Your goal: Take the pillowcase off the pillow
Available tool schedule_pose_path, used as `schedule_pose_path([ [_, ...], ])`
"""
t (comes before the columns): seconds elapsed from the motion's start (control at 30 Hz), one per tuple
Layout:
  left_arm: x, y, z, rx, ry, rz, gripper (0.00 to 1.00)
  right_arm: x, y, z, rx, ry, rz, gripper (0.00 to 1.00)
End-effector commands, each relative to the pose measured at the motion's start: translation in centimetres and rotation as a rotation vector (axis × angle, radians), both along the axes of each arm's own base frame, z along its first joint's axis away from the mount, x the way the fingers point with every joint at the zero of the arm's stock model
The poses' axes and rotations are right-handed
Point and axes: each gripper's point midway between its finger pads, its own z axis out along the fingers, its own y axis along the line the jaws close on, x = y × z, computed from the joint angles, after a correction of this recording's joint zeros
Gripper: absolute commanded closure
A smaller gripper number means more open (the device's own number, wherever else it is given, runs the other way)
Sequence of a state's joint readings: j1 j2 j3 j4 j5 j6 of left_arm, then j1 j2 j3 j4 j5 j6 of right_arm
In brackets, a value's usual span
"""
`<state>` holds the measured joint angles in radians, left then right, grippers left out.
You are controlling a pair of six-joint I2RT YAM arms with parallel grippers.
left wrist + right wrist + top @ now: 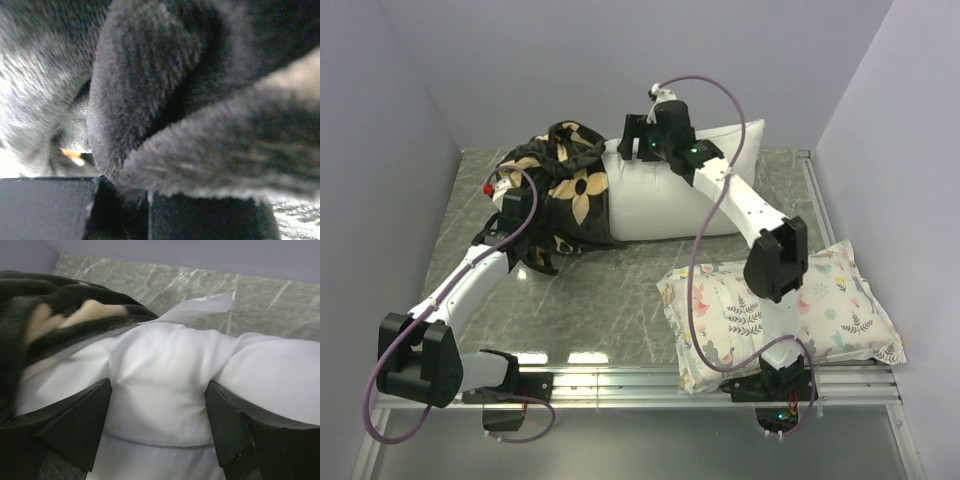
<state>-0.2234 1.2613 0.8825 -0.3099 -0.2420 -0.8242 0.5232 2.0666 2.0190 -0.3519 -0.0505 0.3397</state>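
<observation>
The black pillowcase (570, 185) with tan flowers is bunched over the left end of the plain white pillow (670, 200), which lies at the back of the table. My left gripper (510, 203) is at the bunched fabric's left edge. In the left wrist view the fuzzy dark pillowcase (200, 140) fills the frame and runs down between the near-closed fingers of my left gripper (125, 189). My right gripper (632, 140) is on the pillow's top edge. In the right wrist view my right gripper (157, 405) is open, its fingers pressed into the pillow (165, 365) beside the pillowcase (60, 300).
A smaller white pillow with pastel floral print (790, 310) lies at the front right, under my right arm. Grey walls close in the back and both sides. A metal rail (650, 385) runs along the near edge. A small white tag (200, 307) sticks out of the pillow.
</observation>
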Motion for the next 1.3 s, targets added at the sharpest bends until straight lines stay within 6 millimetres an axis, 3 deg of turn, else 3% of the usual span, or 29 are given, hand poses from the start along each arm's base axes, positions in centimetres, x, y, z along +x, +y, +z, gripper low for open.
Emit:
schedule_pose_path([
  [0.0,0.4,0.0,2.6,0.035,-0.055,0.007,0.99,-2.7,-3.0,7.6,0.001,-0.102,-0.038,0.15],
  [0.03,0.3,-0.1,2.8,0.036,-0.058,0.001,0.99,-3.5,-3.8,10.3,0.023,-0.153,-0.054,0.14],
  [0.1,0.3,-0.2,3.0,0.033,-0.062,-0.004,1.00,-4.5,-4.9,11.9,0.030,-0.186,-0.081,0.14],
  [0.13,0.3,-0.3,3.1,0.032,-0.066,-0.007,1.00,-5.8,-5.6,14.3,0.058,-0.235,-0.084,0.13],
  [0.2,0.3,-0.5,3.1,0.031,-0.067,-0.015,0.99,-7.0,-6.3,13.7,0.050,-0.230,-0.093,0.13],
  [0.23,0.4,-0.7,3.2,0.028,-0.069,-0.023,0.99,-8.2,-7.0,15.2,0.066,-0.263,-0.100,0.13],
  [0.27,0.4,-0.8,3.3,0.028,-0.069,-0.028,0.99,-8.8,-7.2,13.6,0.049,-0.235,-0.107,0.13],
  [0.33,0.5,-1.0,3.6,0.027,-0.076,-0.034,1.00,-10.8,-7.9,13.5,0.043,-0.235,-0.119,0.13],
  [0.37,0.5,-1.0,3.8,0.027,-0.079,-0.034,1.00,-11.6,-7.8,10.3,0.007,-0.183,-0.117,0.13],
  [0.4,0.5,-1.1,4.1,0.025,-0.086,-0.037,1.00,-12.3,-8.1,9.1,-0.014,-0.176,-0.131,0.13],
  [0.43,0.5,-1.1,4.4,0.026,-0.093,-0.039,0.99,-13.1,-8.2,9.1,-0.004,-0.197,-0.140,0.13],
  [0.47,0.5,-1.1,4.5,0.025,-0.096,-0.042,0.99,-14.4,-7.5,5.2,-0.042,-0.140,-0.129,0.12],
  [0.53,0.5,-1.1,5.0,0.029,-0.106,-0.043,0.99,-15.2,-7.0,3.1,-0.039,-0.143,-0.134,0.11],
  [0.57,0.5,-1.2,5.2,0.029,-0.109,-0.049,0.99,-16.1,-6.4,-0.3,-0.059,-0.097,-0.115,0.11],
  [0.6,0.6,-1.2,5.4,0.029,-0.113,-0.050,1.00,-16.2,-5.9,-1.4,-0.058,-0.085,-0.100,0.10],
  [0.7,0.7,-1.3,5.8,0.030,-0.119,-0.054,0.99,-14.6,-4.5,-5.0,-0.087,-0.052,-0.120,0.09],
  [0.73,0.7,-1.4,5.9,0.029,-0.120,-0.059,1.00,-13.7,-3.9,-7.3,-0.120,-0.022,-0.125,0.09],
  [0.8,0.8,-1.6,6.3,0.029,-0.124,-0.066,1.00,-12.1,-3.0,-7.4,-0.136,-0.035,-0.139,0.08],
  [0.83,0.8,-1.7,6.3,0.035,-0.121,-0.071,1.00,-11.3,-2.6,-9.2,-0.171,-0.012,-0.146,0.07],
  [0.87,0.9,-1.8,6.4,0.039,-0.123,-0.074,1.00,-10.3,-2.2,-8.4,-0.165,-0.029,-0.160,0.07],
  [0.93,1.1,-1.8,6.8,0.052,-0.126,-0.077,0.99,-9.2,-1.8,-9.5,-0.179,-0.021,-0.170,0.07],
  [0.97,1.2,-1.8,6.9,0.055,-0.124,-0.079,1.00,-8.5,-1.4,-8.7,-0.162,-0.030,-0.175,0.06],
  [1.03,1.6,-2.0,7.2,0.058,-0.126,-0.092,0.99,-7.5,-1.4,-9.6,-0.173,-0.014,-0.198,0.07],
  [1.13,2.2,-2.3,7.4,0.061,-0.117,-0.107,0.99,-6.4,-1.2,-9.0,-0.142,-0.040,-0.213,0.09],
  [1.23,2.6,-2.8,7.7,0.068,-0.118,-0.122,1.00,-5.1,-0.8,-7.5,-0.082,-0.076,-0.222,0.16],
  [1.27,2.8,-2.8,8.0,0.071,-0.119,-0.123,1.00,-4.6,-0.8,-7.3,-0.079,-0.074,-0.228,0.29],
])
